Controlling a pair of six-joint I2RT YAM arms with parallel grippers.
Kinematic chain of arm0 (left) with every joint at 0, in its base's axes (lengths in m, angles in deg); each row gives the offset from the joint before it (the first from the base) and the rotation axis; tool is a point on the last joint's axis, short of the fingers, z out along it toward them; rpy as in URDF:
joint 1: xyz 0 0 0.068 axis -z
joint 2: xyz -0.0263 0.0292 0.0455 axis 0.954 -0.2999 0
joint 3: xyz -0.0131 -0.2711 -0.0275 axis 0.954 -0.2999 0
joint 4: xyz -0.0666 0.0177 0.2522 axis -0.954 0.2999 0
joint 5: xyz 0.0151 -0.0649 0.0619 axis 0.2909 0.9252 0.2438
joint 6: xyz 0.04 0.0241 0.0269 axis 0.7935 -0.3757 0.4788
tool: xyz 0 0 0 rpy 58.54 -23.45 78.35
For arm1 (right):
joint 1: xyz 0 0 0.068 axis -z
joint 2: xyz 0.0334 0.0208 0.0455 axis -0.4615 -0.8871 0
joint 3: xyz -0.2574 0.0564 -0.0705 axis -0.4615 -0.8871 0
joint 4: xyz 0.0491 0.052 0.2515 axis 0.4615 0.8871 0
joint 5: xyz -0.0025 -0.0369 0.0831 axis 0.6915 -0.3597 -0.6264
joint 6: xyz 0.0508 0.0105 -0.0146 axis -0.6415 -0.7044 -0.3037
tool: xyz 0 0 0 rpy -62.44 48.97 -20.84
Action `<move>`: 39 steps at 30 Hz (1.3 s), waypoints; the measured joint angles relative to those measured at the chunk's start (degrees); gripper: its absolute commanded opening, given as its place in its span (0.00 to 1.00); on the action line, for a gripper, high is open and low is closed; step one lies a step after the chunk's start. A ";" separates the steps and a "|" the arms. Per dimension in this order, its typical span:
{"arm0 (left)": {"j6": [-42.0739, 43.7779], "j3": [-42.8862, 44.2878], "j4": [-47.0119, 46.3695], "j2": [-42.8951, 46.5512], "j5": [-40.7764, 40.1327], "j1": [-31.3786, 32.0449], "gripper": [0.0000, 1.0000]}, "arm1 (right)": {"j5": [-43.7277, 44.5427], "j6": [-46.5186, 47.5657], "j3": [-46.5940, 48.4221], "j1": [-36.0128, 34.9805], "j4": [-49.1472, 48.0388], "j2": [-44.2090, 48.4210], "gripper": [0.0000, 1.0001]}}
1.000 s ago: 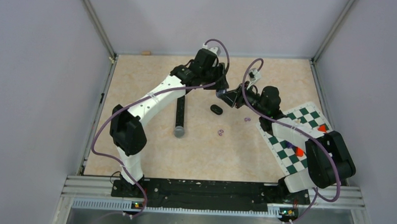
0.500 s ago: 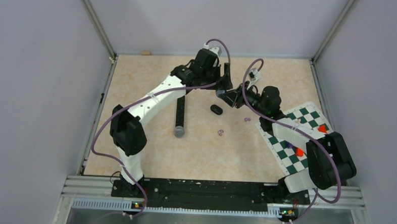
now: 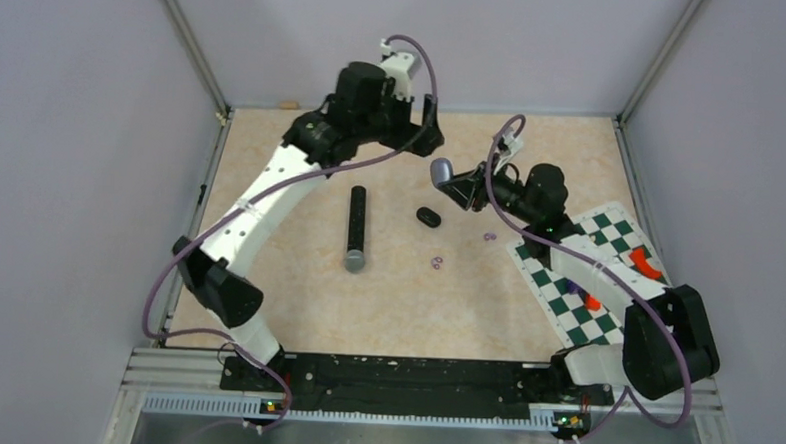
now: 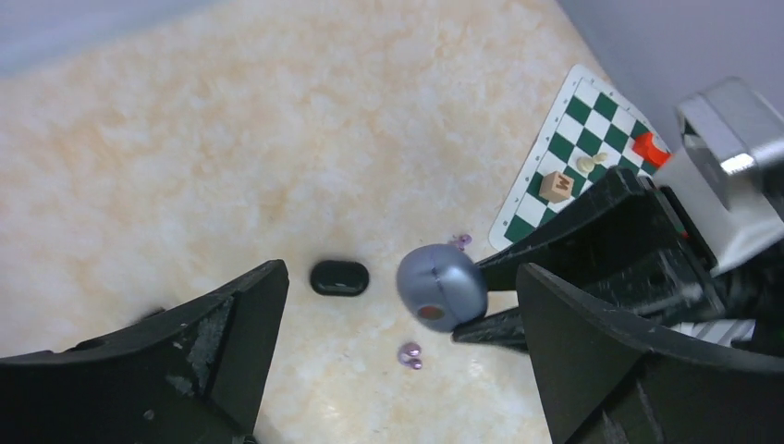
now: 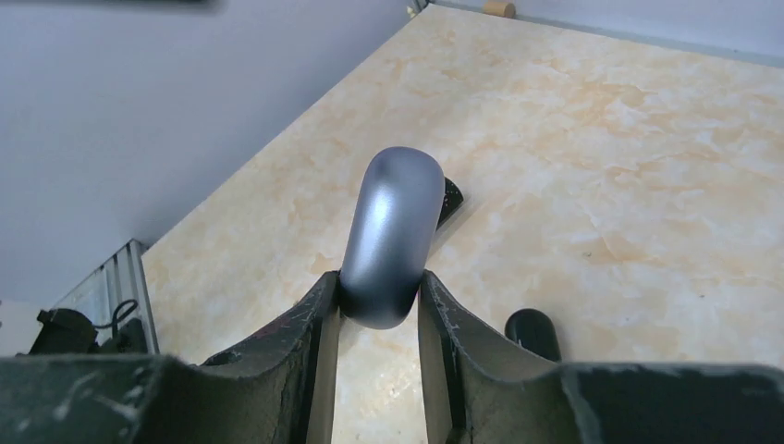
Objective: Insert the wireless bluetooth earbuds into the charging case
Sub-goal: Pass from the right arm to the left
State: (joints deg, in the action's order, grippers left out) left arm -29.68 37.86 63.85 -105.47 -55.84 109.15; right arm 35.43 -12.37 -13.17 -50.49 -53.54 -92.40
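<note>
My right gripper (image 3: pixel 452 181) (image 5: pixel 379 289) is shut on a grey rounded charging case (image 3: pixel 440 171) (image 5: pixel 391 231) (image 4: pixel 442 287), held off the table with its lid closed. My left gripper (image 3: pixel 428 126) (image 4: pixel 399 274) hangs above it, wide open with nothing between its fingers. A small black oval piece (image 3: pixel 427 217) (image 4: pixel 339 277) (image 5: pixel 532 333) lies on the table just below the case. Two tiny purple ring-like earbud pieces lie on the table, one (image 3: pixel 436 262) (image 4: pixel 410 354) nearer me and one (image 3: pixel 488 236) (image 4: pixel 459 241) by the chessboard's corner.
A black microphone with a grey head (image 3: pixel 356 228) lies left of the black piece. A green-and-white chessboard mat (image 3: pixel 559 281) (image 4: pixel 575 109) with red pieces and a wooden block (image 4: pixel 556 185) lies at the right. A cork (image 3: pixel 290 104) sits at the back edge.
The left gripper has opened wide and drawn up and back to the left, away from the case. The right gripper keeps hold of the case.
</note>
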 measured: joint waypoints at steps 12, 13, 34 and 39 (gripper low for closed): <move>42.45 -5.60 13.73 15.45 34.16 -10.69 0.99 | -16.20 16.48 7.41 1.44 15.23 12.41 0.23; 45.18 -6.62 16.09 14.93 36.48 -10.23 0.99 | -17.97 17.51 7.21 1.44 15.43 13.77 0.23; 60.37 -8.22 32.44 2.71 55.93 -0.63 0.68 | -33.11 17.81 -2.80 1.53 7.54 13.99 0.18; 59.28 -8.24 31.80 2.23 56.94 -1.20 0.64 | -33.88 15.39 -3.13 1.55 4.02 12.63 0.16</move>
State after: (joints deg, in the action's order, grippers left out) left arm 29.59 29.62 95.65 -103.24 1.10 107.94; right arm 1.55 3.02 -16.30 -48.94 -49.52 -79.77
